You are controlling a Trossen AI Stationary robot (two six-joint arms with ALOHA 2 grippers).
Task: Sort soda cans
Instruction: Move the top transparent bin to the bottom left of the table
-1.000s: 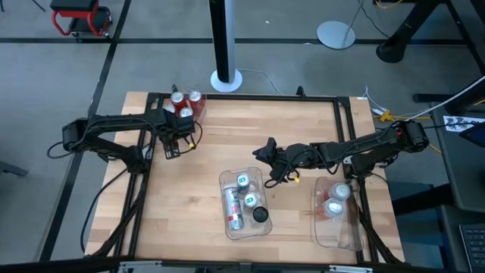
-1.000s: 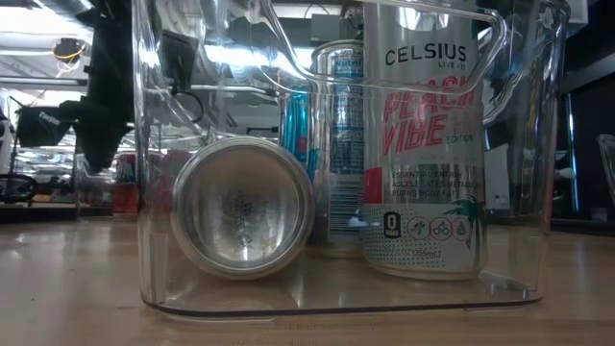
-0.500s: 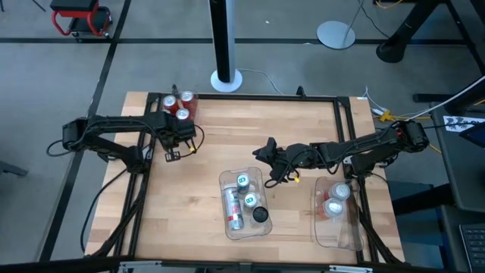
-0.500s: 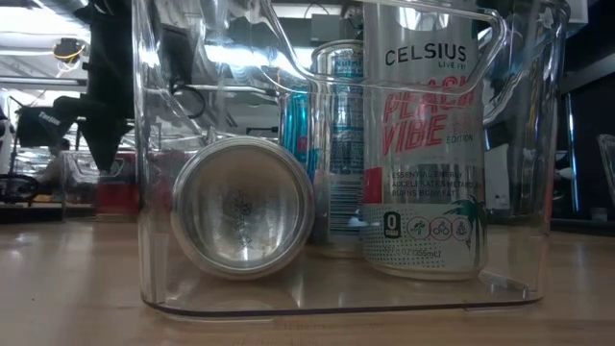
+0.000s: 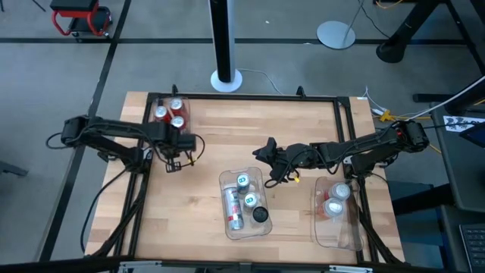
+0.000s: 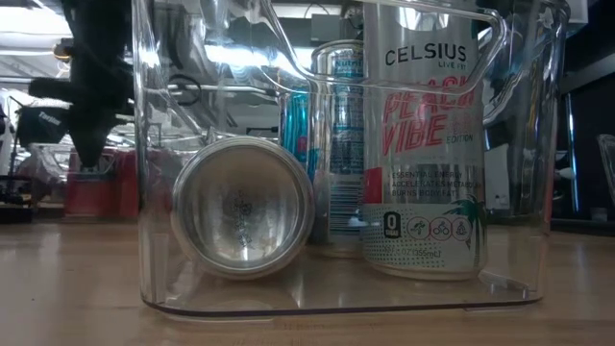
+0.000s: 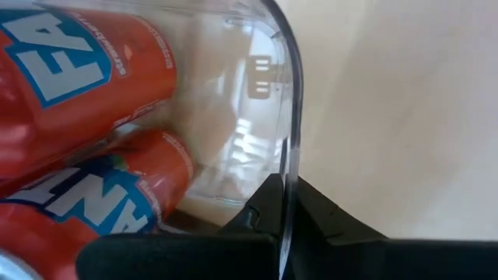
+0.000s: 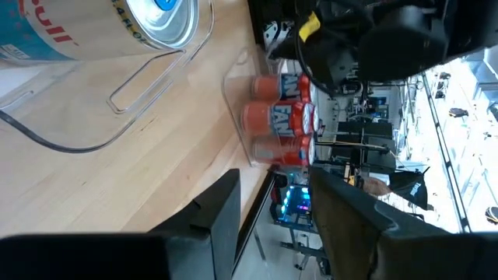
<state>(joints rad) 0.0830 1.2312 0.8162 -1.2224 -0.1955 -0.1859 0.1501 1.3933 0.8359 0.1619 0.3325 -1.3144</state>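
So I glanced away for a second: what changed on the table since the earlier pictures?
The left gripper closed on the wall of the clear bin of red Fanta cans and dragged it left and toward the table's near edge. The right gripper and the other two bins stayed put.

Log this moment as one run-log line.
left gripper: shut on clear bin wall, three red cans inside | right gripper: idle above table centre | middle bin: mixed cans

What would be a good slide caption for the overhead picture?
Left gripper clamps the rim of a clear bin holding three red cans.
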